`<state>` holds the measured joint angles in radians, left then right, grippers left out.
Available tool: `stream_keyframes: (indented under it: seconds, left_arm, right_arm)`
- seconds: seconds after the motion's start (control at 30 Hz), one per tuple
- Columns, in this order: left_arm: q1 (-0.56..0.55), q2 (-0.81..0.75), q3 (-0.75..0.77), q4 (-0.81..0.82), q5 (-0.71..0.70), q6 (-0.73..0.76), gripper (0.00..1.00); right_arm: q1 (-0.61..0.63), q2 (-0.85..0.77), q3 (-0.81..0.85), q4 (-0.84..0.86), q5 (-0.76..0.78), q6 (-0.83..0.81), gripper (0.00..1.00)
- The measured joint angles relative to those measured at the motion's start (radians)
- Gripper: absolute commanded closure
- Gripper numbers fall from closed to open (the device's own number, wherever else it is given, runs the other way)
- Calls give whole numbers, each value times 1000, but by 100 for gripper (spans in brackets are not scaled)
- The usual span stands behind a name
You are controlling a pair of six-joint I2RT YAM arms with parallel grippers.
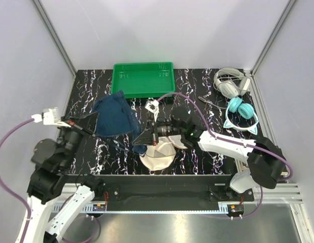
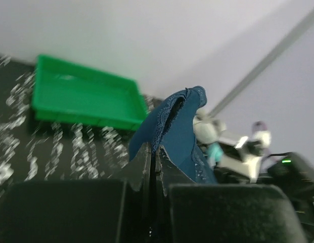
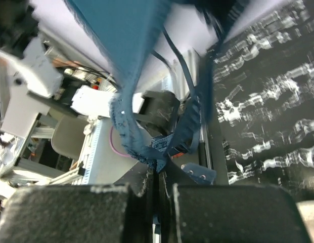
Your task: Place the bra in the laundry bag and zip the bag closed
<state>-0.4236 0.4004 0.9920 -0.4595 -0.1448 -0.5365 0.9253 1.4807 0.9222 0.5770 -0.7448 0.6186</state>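
The dark navy bra (image 1: 114, 117) hangs in the air between my two grippers, above the table's middle left. My left gripper (image 1: 94, 121) is shut on one edge of the bra (image 2: 177, 129), its jaws pressed together on the fabric. My right gripper (image 1: 142, 137) is shut on the bra's band and straps (image 3: 146, 101), near the hook end (image 3: 199, 173). The cream-beige laundry bag (image 1: 158, 156) lies on the table under and in front of my right gripper, partly hidden by it.
A green plastic tray (image 1: 143, 79) stands at the back centre and shows in the left wrist view (image 2: 81, 98). White headphones (image 1: 229, 83) and teal cat-ear headphones (image 1: 241, 114) lie at the back right.
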Motion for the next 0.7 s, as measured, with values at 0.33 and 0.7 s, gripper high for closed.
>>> stream_keyframes:
  seconds: [0.33,0.7]
  left_arm:
    - [0,8,-355,-14,-165,-52,100]
    - [1,-15,-625,57,-227,-209,100]
  right_arm:
    - [2,180,301,-465,55,-18,99]
    - [-30,482,414,-539,15,184,94]
